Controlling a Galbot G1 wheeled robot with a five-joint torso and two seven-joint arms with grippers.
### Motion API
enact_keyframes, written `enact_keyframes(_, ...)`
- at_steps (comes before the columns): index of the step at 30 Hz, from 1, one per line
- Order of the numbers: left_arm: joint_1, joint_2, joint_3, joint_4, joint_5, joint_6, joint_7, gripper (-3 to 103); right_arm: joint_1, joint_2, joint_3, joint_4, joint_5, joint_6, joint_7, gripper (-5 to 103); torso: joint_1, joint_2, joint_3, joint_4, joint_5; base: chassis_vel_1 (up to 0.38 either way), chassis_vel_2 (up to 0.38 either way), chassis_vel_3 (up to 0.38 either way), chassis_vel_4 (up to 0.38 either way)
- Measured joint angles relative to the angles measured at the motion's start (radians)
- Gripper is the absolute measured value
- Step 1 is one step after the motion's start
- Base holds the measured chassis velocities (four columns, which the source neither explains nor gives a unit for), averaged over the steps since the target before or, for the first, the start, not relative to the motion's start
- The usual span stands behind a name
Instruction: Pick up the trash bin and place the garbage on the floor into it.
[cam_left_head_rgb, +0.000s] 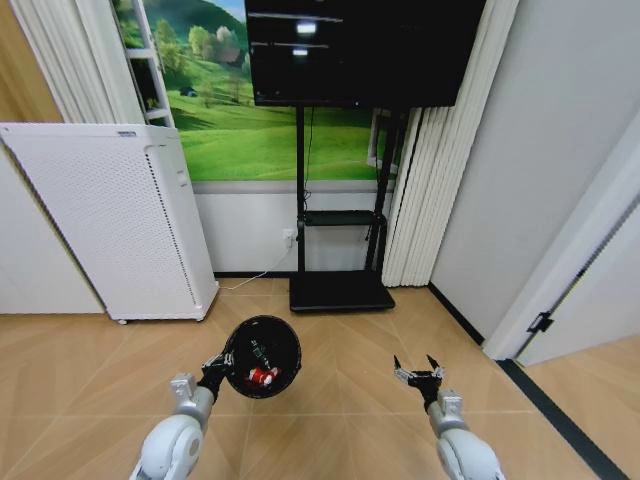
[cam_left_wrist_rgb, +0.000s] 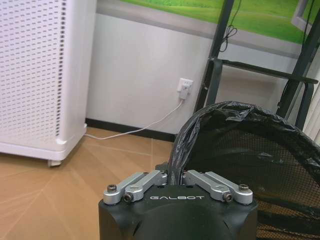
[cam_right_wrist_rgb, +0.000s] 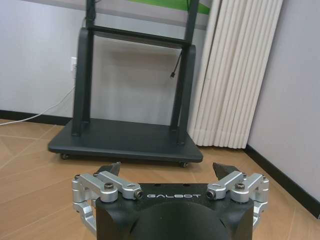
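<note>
Left gripper (cam_left_wrist_rgb: 176, 184) sits nearest the lens in its wrist view, fingers drawn narrow and pinched on the rim of the trash bin (cam_left_wrist_rgb: 250, 150), whose black liner folds over the mesh wall. From the head view the left gripper (cam_left_head_rgb: 214, 372) carries the trash bin (cam_left_head_rgb: 262, 356) clear of the floor, mouth tipped toward the camera, its axis leaning up and back rather than upright. Garbage is inside: a red-and-white piece (cam_left_head_rgb: 262, 376) and a dark bottle-like item (cam_left_head_rgb: 260, 352) lie against the lower wall; a third item cannot be made out.

Right gripper (cam_left_head_rgb: 420, 376) hangs beside the bin on its right, well apart from it, fingers spread wide and holding nothing; the right wrist view confirms the wide spread, right gripper (cam_right_wrist_rgb: 170, 172).

Judgement: no garbage is visible on the floor near the bin, so the collecting appears done or nearly so. The bin lies ahead and to the right of the left gripper, which is the nearer arm.

The head view looks into the bin's mouth; the left wrist view also sees its inside.
</note>
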Motion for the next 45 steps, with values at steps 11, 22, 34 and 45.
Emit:
enact_keyframes(11, 0.002, -0.017, 0.004, 0.001, 0.006, -0.002, -0.014, 4, 0.007, -0.002, -0.006, -0.028, -0.006, 0.024, -0.015, 100, 0.0, 0.0, 0.0, 0.0001, -0.0002, 0.428, 0.181, -0.449, -0.184)
enact_keyframes(22, 0.025, -0.075, 0.005, -0.013, -0.024, 0.008, -0.178, 4, 0.015, -0.01, -0.013, -0.054, 0.001, 0.052, -0.021, 100, 0.0, 0.0, 0.0, -0.0005, 0.0007, -0.035, 0.011, 0.018, -0.019)
enact_keyframes(34, 0.051, -0.166, -0.128, 0.004, -0.253, 0.01, -0.474, 4, -0.001, -0.036, -0.008, -0.054, 0.002, 0.053, -0.018, 100, 0.0, 0.0, 0.0, 0.0, 0.0001, -0.014, -0.008, 0.006, 0.003)
enact_keyframes(45, -0.025, -0.167, -0.323, 0.166, -0.524, 0.05, -0.553, 4, 0.021, -0.054, -0.034, -0.064, -0.009, 0.043, -0.009, 100, 0.0, 0.0, 0.0, 0.0001, 0.0003, 0.0, 0.0, 0.0, 0.0)
